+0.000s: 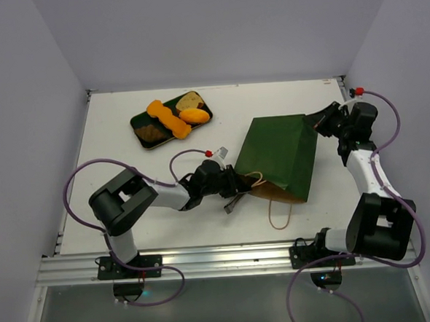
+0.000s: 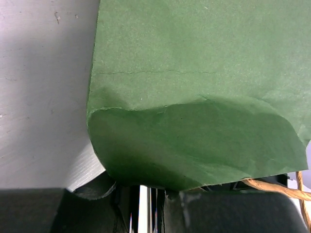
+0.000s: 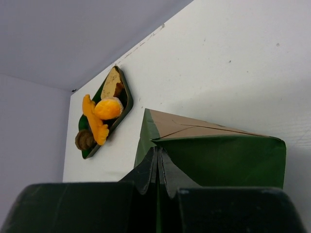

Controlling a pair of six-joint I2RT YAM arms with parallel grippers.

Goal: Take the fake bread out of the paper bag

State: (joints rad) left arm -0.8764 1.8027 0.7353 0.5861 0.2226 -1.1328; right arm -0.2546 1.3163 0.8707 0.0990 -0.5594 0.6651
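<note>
**Green paper bag [image 1: 280, 153] gripped at both ends, fake bread [image 1: 172, 118] on the tray [image 1: 136, 123]**

We see the paper bag lying on its side at the middle-right of the white table [image 1: 113, 160], dark green face up. Its mouth points toward the near edge and shows the brown kraft lining. A thin string handle [image 1: 280, 217] trails out of the mouth onto the table.

The left gripper [image 1: 234, 195] sits at the near-left corner of that mouth. In its wrist view, green paper folds down right onto the fingers, which stand almost together with only a narrow slit between them. We read this as a pinch on the bag's rim.

The right gripper [image 1: 321, 122] is at the opposite end, at the far-right corner of the bag's base. Its wrist view shows the fingers pressed together on a creased fold of green paper, so it is clamped on the bag.

The fake bread lies well apart from the bag, on the dark green tray at the far left of the table. A long orange twist runs across the middle with an orange-yellow roll touching it. A brown slice sits behind them, and a dark brown piece lies at the tray's near-left end. We cannot tell whether anything is inside the bag.
</note>
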